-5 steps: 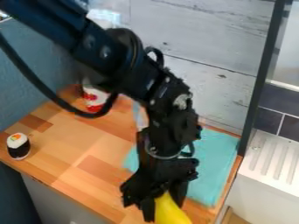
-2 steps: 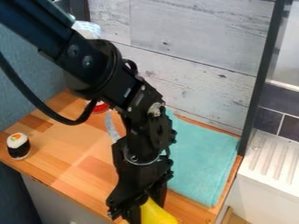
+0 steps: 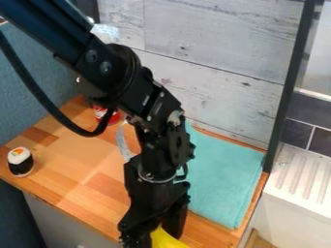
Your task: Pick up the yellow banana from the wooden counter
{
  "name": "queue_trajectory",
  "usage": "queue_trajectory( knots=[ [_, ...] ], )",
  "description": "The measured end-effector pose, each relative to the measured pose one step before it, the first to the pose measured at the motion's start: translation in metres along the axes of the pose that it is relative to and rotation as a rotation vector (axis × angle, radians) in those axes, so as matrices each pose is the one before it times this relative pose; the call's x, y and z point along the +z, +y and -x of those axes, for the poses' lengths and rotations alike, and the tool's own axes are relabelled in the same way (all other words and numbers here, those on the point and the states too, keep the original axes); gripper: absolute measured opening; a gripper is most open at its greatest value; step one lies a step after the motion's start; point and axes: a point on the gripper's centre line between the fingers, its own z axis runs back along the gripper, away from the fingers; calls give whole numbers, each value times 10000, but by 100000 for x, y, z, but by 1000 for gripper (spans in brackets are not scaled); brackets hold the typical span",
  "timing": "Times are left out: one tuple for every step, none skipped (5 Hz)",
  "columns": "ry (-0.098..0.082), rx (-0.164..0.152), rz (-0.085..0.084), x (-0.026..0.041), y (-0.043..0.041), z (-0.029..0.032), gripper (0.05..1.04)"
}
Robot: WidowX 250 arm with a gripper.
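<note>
My gripper (image 3: 152,236) hangs over the front edge of the wooden counter (image 3: 97,186), low in the camera view. It is shut on a yellow object (image 3: 166,239), whose lower part runs out past the bottom edge of the view. A folded turquoise cloth (image 3: 223,177) lies flat on the counter just right of the gripper. To the far left stands a sushi-shaped toy (image 3: 20,162) with a white top and black side. Behind the arm is a red and white can (image 3: 106,115), partly hidden by the cable.
A clear plastic item (image 3: 123,141) lies behind the arm, partly covered by it. A grey wooden wall (image 3: 219,82) backs the counter, and a dark upright post (image 3: 284,92) rises at its right. Beyond the post is a white ridged drainboard (image 3: 302,177).
The gripper has moved left and a little lower with the yellow object in it, most of this in the first part. More of the turquoise cloth is uncovered.
</note>
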Motion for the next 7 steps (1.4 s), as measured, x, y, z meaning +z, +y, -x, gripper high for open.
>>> queue_trajectory(
  knots=[
    [66,-356,144,1148,-838,-489,1009],
    [-167,-788,112,2032,-1013,-491,1005],
    [-135,-447,-92,2865,322,-524,1004],
    [-212,-991,-841,2935,2156,-135,1002],
    [-47,-2320,107,906,1432,-2193,1002],
    [-735,-2428,63,1093,2087,-2216,1002],
    [-892,-2339,556,436,2891,-1085,1002]
  ],
)
